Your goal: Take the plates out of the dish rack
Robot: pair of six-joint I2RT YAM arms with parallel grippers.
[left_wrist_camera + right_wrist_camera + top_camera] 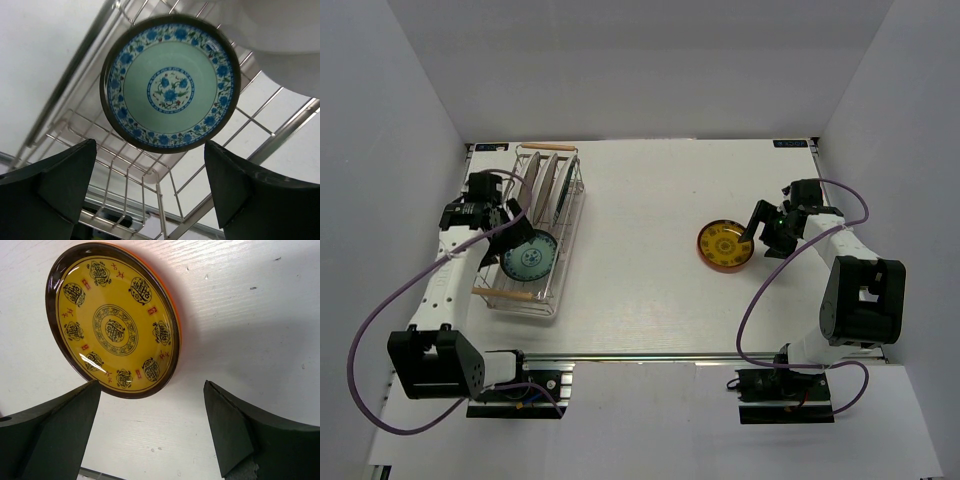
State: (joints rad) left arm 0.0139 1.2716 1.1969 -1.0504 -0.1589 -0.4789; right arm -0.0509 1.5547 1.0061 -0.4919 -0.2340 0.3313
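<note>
At the near end of the dish rack (pixel 572 225), which is set along the left edge of the surface (pixel 640 300), a blue-green patterned plate (pixel 170 82) is seen lying face up on the wires. The left hand (pixel 150 145) is held just above it, spread wide, with nothing gripped. Toward the right edge, a yellow patterned plate (pixel 115 327) is laid flat on the surface, an orange rim showing beneath it. The right hand (pixel 152 385) is spread beside it, empty. At the rack's far end, pale plates (pixel 545 185) are stood on edge.
</note>
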